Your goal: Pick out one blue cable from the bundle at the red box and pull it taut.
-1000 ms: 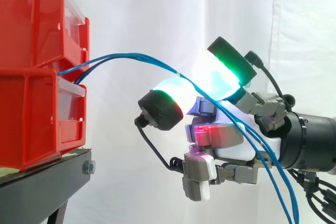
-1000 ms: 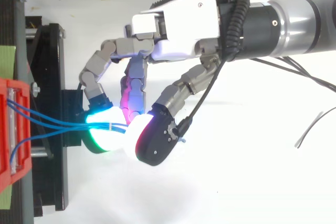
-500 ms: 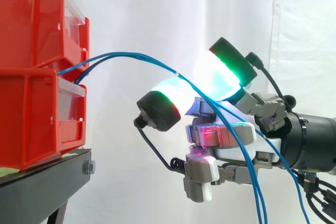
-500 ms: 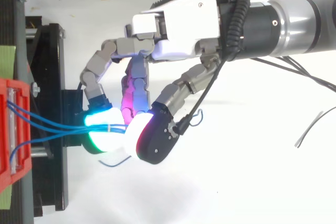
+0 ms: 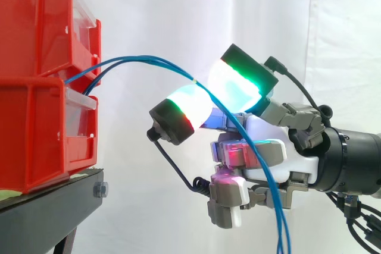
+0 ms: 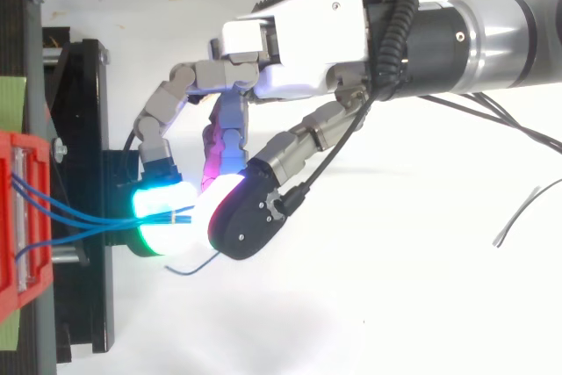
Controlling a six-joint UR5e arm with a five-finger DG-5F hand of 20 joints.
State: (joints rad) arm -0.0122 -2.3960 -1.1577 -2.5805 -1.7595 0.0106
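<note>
Side view: hand [image 6: 299,41] closed, two glowing pads [image 5: 189,104] pinching the blue cables [image 5: 149,59] between them. The cables arc from the red bins [image 5: 36,105], at 9 o'clock of the hand, into the pinch. Beyond it they hang toward 6 o'clock across the palm.

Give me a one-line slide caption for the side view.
Robot hand pinches blue cables from the stacked red bins between two glowing pads, their ends hanging down.
</note>
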